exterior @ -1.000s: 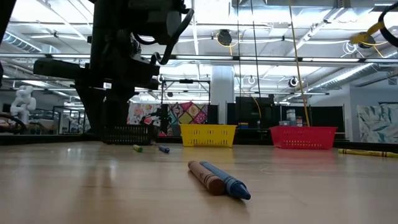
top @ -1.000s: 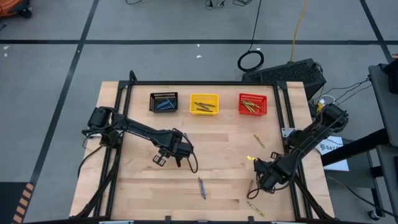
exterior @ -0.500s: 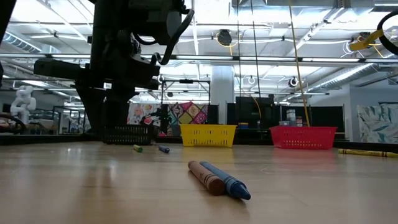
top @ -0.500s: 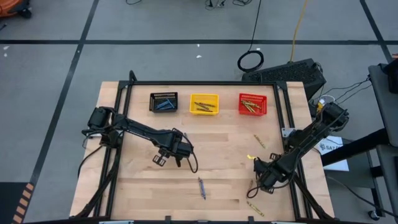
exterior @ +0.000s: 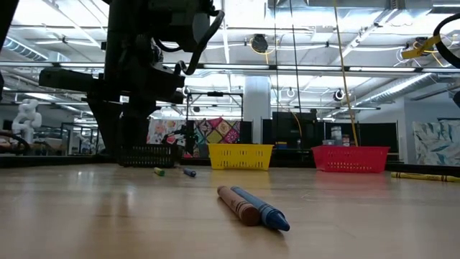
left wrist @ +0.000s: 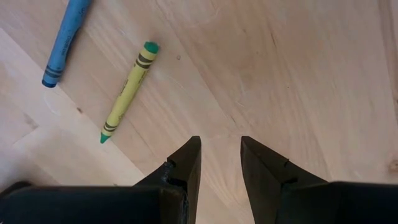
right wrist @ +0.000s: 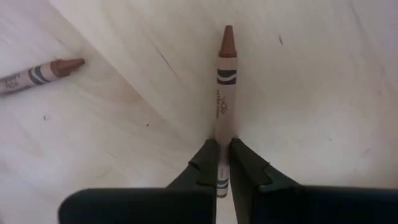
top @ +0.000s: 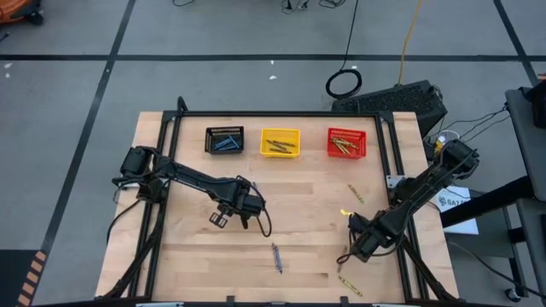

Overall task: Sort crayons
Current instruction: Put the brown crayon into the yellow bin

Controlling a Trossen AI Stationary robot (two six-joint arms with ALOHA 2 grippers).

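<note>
My right gripper (right wrist: 222,144) is shut on a brown crayon (right wrist: 224,87) near the table's right edge (top: 348,253). A second brown crayon (right wrist: 37,73) lies on the wood beside it. My left gripper (left wrist: 221,155) hangs open over bare wood at mid-table (top: 223,215), touching nothing. Close to it lie a yellow crayon with green tips (left wrist: 129,90) and a blue crayon (left wrist: 65,37). A brown and a blue crayon (exterior: 251,206) lie side by side near the front edge. Two more crayons (top: 355,194) (top: 350,286) lie at the right. My right gripper pinches the brown crayon near its flat end (right wrist: 221,134) between its two fingers. The fingers point down from above and lie across the crayon. The crayon's pointed end (right wrist: 227,34) sticks out ahead of the fingers. Whether it rests on the wood or is just clear of it, I cannot tell.
Three small bins stand in a row at the far edge: black (top: 225,139), yellow (top: 280,141) and red (top: 346,143), each with crayons inside. A dark frame rail (top: 281,113) runs around the table. Open wood lies between the two arms.
My right gripper has rolled its wrist a little over the crayon at the table's right side; the yellow tag on that arm has shifted in the low view. The crayons on the table lie where they were.
</note>
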